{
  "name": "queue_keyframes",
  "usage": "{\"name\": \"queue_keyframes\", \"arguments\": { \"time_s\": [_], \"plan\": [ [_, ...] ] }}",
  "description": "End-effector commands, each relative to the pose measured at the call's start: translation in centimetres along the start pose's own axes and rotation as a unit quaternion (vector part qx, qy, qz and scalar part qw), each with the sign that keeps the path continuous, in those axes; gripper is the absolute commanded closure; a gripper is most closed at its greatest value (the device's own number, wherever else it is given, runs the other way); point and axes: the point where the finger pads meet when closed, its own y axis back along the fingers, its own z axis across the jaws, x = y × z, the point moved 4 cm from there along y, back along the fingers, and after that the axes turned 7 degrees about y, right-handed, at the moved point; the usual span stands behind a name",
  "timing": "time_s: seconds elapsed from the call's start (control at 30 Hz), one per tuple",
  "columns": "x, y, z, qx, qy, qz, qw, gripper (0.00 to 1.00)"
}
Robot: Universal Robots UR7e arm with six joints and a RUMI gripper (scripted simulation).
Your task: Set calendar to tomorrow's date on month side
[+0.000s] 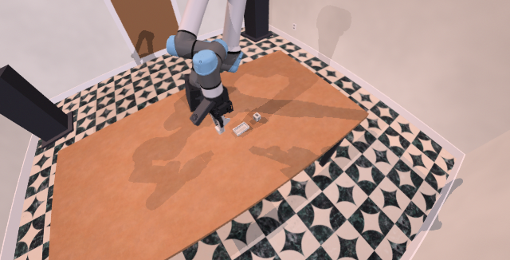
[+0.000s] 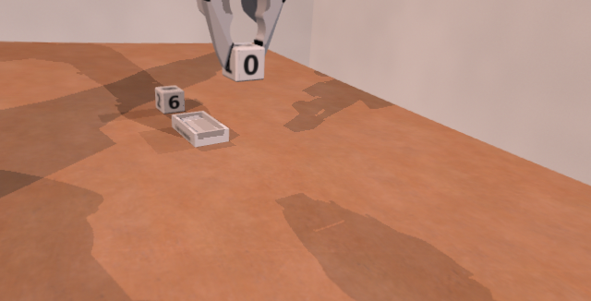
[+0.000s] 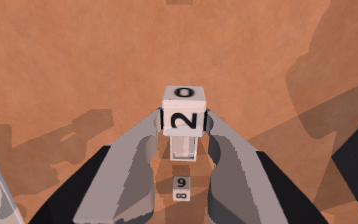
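Observation:
My gripper point(image 1: 220, 129) point(image 2: 246, 61) point(image 3: 183, 110) is shut on a white cube point(image 2: 249, 65) point(image 3: 184, 121) and holds it in the air, above the table. The held cube shows an upright 0 in the exterior view; the wrist view shows that 0 and a 2 lying sideways. The white tray point(image 1: 241, 129) point(image 2: 212, 141) point(image 3: 183, 159) is empty on the table, below the held cube in the wrist view. The other white cube point(image 1: 256, 116) point(image 2: 170, 100) point(image 3: 181, 188) stands on the table beyond the tray. It shows a 6 in the exterior view, and a 9-like digit and an 8 in the wrist view.
The brown table point(image 1: 100, 212) point(image 2: 369, 162) bears the tray and the loose cube, which stand close together. Shadows of the arm fall across it. Two dark pillars point(image 1: 32, 104) point(image 1: 256, 10) stand on the tiled floor behind the table.

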Motion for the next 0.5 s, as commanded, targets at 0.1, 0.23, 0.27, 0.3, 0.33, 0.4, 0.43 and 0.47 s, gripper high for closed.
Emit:
{"name": "queue_keyframes", "arguments": {
  "time_s": [0.1,0.23,0.27,0.3,0.33,0.4,0.43,0.47],
  "plan": [
    [-1.2,0.1,-0.2,-0.002,0.001,-0.002,1.0,0.89],
    [-5.3,0.5,-0.9,-0.002,0.0,-0.001,1.0,0.89],
    [-6.6,0.6,-1.1,-0.002,0.0,-0.001,1.0,0.89],
    [-8.0,0.7,-1.2,-0.002,0.001,-0.002,1.0,0.89],
    [-8.0,0.7,-1.2,-0.002,0.001,-0.002,1.0,0.89],
    [-9.2,0.8,-1.3,-0.002,0.001,-0.002,1.0,0.89],
    [-10.4,0.9,-1.3,-0.001,0.001,-0.002,1.0,0.89],
    [-11.3,1.0,-1.3,-0.001,0.001,-0.002,1.0,0.89]
  ]
}}
